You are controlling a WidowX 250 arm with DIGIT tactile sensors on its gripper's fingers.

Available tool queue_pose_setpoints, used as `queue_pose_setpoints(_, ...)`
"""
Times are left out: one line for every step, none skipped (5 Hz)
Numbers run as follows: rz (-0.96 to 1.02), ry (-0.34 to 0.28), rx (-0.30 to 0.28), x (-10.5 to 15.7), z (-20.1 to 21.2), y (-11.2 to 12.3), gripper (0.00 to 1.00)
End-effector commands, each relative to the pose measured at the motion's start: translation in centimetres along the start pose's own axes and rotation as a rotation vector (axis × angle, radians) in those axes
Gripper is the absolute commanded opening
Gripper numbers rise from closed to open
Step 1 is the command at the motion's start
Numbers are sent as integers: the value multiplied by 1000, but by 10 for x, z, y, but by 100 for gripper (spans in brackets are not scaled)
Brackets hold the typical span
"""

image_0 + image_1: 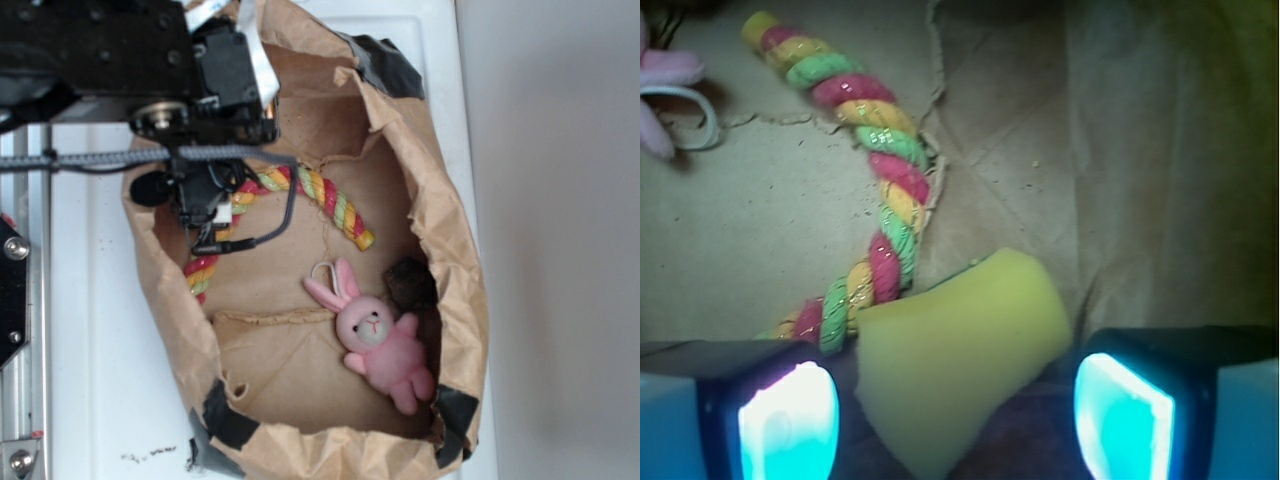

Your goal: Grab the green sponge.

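White worktop (90,400) fills the scene, and on it sits a brown paper bag (450,250) laid open, its torn rim patched at the corners with dark tape (232,422). Inside the bag, a rope (330,200) twisted in red, yellow and green curves across the upper part of the paper floor. A pink plush rabbit (385,345) lies near the lower right, touching the bag's wall, with a dark lump (408,283) just beside its head that is too shadowed to make out. The black robot arm (120,60) reaches in from the upper left, hiding the spot beneath it in the exterior view.

From the wrist view, the tool (955,415) stands open, its two pads glowing pale blue at either side, not touching anything. The green sponge (960,365) lies between them on the bag's floor, its yellow foam face up and only a thin green edge showing along the top. The rope touches the sponge's left corner. A grey wall (560,240) borders the worktop on the right.
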State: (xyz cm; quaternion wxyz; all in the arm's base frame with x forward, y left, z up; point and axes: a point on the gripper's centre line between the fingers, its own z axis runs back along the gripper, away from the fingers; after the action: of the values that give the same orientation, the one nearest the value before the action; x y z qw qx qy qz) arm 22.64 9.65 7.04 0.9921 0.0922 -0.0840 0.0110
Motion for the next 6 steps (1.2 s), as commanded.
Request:
queue_pose_setpoints(-7, 38, -39, 4, -9, 0, 100)
queue_pose_setpoints(-10, 60, -19, 9, -21, -3, 100)
queue_pose_setpoints(-12, 78, -1, 14, -31, -5, 100)
queue_pose_setpoints(-16, 94, 41, 19, -41, -8, 100)
queue_pose_setpoints(-19, 91, 56, 19, -43, -9, 100)
queue_pose_setpoints(-25, 84, 54, 18, -43, -10, 100)
